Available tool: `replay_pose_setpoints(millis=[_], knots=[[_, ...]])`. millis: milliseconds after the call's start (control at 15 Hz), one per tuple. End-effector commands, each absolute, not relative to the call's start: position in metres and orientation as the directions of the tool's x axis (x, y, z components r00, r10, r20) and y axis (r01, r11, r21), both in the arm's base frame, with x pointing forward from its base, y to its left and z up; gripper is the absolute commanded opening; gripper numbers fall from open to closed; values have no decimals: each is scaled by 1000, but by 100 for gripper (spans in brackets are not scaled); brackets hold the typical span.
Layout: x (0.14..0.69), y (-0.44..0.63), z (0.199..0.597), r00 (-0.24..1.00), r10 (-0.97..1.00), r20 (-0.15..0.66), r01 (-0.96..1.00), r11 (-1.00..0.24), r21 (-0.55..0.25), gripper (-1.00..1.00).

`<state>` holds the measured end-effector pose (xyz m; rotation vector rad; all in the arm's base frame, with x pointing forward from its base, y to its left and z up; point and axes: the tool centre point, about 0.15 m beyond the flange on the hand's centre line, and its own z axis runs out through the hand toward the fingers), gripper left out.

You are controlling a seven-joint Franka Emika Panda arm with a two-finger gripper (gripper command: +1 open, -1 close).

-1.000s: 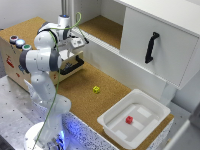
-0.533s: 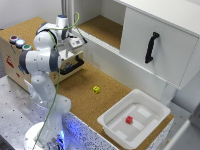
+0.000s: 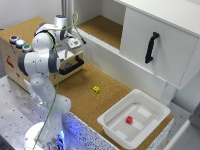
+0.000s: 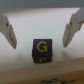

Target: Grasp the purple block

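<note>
The jaws stand released, spread wide on either side of the dark purple cube marked with a yellow "G". The cube rests on a tan surface, touching neither jaw.

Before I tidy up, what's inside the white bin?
The white bin holds one small red block on its floor. Nothing else shows; its near wall hides a strip of floor.

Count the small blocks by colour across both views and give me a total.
Purple block: 1
Yellow block: 1
Red block: 1
Total: 3
</note>
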<state>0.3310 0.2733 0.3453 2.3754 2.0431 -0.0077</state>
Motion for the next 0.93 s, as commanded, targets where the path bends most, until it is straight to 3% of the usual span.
replay_pose_setpoints(millis=[0,333,400,867], knots=[[320,264,323,165,986,34,964,-168,207,100],[320,268,317,139,990,25,976,-142,165,100],[320,268,318,139,990,31,976,-143,167,-100],[321,265,319,151,989,3,975,-149,165,-100]])
